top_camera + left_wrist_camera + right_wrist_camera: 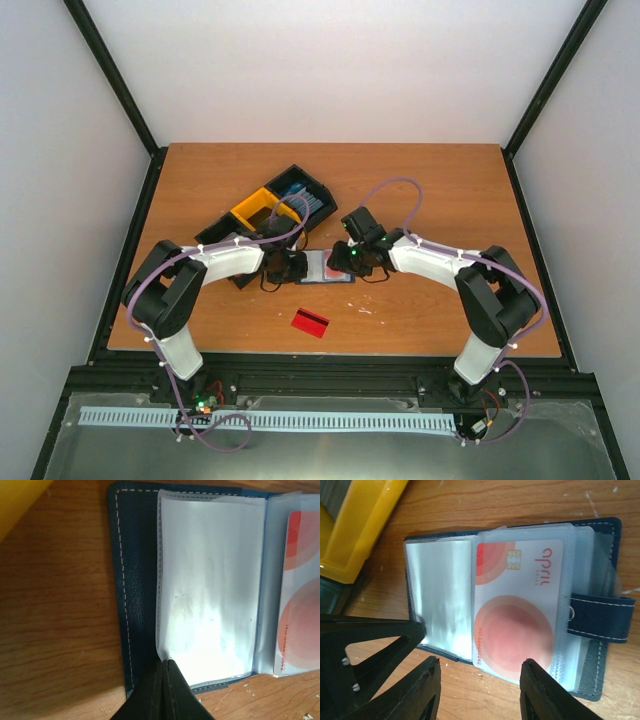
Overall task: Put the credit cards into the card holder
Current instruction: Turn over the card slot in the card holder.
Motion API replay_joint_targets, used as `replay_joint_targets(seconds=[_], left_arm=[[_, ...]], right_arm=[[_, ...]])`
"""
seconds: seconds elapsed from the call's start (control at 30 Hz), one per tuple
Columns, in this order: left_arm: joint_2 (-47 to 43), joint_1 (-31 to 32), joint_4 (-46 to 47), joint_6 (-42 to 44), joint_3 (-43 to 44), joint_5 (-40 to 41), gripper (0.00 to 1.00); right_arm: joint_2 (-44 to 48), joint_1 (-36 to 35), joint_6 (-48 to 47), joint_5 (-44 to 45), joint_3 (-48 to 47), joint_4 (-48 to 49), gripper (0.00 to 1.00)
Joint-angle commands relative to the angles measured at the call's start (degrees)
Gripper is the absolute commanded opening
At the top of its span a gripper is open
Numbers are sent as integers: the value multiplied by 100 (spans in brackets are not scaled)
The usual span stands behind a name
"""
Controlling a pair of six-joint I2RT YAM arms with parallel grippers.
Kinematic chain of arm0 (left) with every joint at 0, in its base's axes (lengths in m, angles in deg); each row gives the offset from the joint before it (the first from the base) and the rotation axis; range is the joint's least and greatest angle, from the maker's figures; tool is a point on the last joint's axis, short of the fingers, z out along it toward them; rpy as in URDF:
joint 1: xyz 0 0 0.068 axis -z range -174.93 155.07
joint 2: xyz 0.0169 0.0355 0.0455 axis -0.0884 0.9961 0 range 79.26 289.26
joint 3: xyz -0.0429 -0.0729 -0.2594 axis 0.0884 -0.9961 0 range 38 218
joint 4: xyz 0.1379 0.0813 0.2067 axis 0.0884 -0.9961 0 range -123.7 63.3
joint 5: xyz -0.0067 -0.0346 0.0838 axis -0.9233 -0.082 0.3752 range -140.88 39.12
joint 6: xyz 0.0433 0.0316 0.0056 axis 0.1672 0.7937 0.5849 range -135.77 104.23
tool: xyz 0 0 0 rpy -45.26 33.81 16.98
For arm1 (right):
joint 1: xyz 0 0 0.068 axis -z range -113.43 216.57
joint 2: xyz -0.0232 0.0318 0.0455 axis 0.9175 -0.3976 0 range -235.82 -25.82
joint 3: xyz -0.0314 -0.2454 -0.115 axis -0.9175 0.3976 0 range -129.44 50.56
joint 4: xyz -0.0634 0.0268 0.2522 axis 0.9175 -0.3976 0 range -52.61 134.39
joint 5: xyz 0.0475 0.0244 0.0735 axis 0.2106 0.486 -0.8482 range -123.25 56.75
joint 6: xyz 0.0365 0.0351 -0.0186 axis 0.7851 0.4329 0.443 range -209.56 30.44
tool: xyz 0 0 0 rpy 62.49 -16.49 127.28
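Right wrist view: card holder point(442, 595) lies open on table point(495, 505), beside yellow bin point(360, 525). Pink-and-white credit card point(520, 610) sits in clear sleeve; sideways word on it maybe "april". Fingers of right gripper point(480, 662) spread wide, holding nothing. Fingers of left gripper point(165, 667) pressed together, pinching empty sleeve's edge. Red card point(310, 323) lies alone on table. Blue stuff in black bin point(322, 187) too small to tell.

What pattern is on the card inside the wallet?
White card with pink-red circles; clearest in the right wrist view.
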Motion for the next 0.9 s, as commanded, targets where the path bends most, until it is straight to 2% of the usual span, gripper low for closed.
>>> replay_joint_targets(seconds=[0.0,0.4,0.87], left_arm=[[85,-8,-32,-23,22,-81,1],[83,-8,-32,-21,6,-80,1],[42,-9,-32,-42,-18,-85,1]], right_arm=[[-77,42,34,259,-30,-238,44],[-338,43,-13,219,-46,-355,45],[-346,42,2,-253,30,214,42]])
